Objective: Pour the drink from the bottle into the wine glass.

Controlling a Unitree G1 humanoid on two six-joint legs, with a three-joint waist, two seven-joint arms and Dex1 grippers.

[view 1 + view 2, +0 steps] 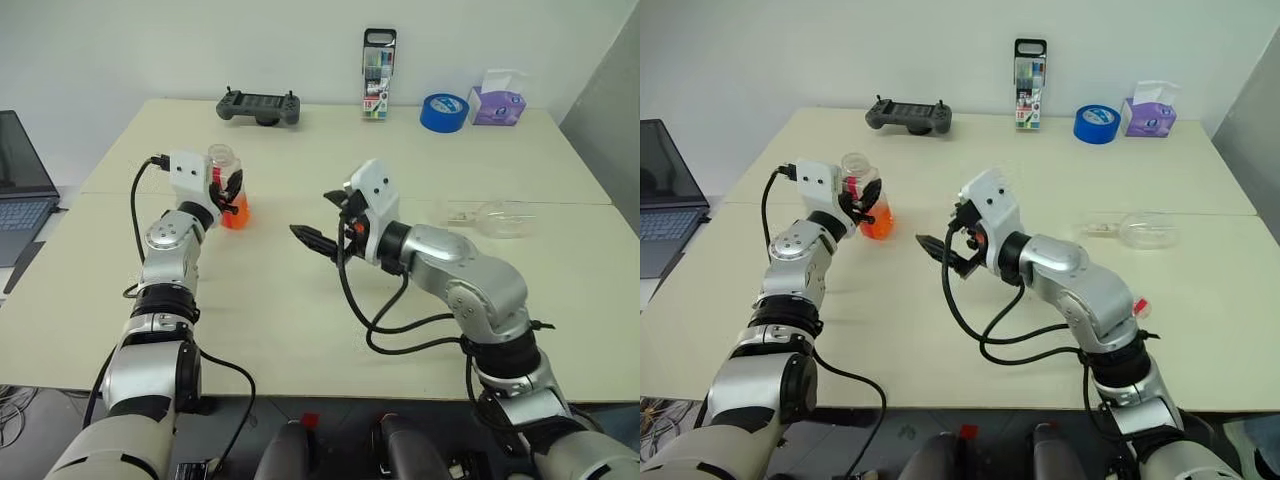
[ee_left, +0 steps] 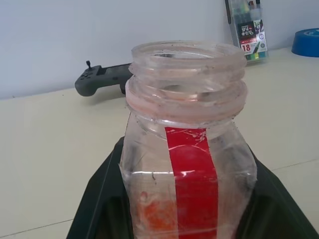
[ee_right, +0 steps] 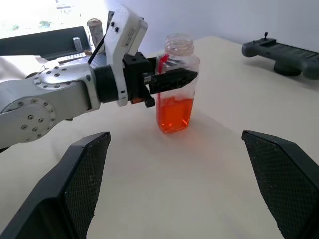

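While the left end effector point(image 1: 232, 190) clamps its two black fingers around the middle of the bottle point(image 1: 226, 186), the bottle stands upright at the left of the tabletop point(image 1: 300, 300), its mouth uncapped and the drink point(image 3: 174, 113) — an orange-red liquid — filling only its lower part. A red label strip point(image 2: 192, 184) runs down the bottle's side. The right end effector point(image 1: 322, 220) hangs over the middle of the tabletop with its fingers spread wide and nothing between them, pointing toward the bottle but apart from it. The wine glass point(image 1: 495, 217) lies on its side at the right of the tabletop, well apart from both end effectors. Along the far edge stand a dark game controller point(image 1: 259, 106), a pack of coloured pens point(image 1: 379, 74), a roll of blue tape point(image 1: 444, 112) and a purple tissue box point(image 1: 498, 100) — a laptop point(image 1: 22, 185) sits off to the left.
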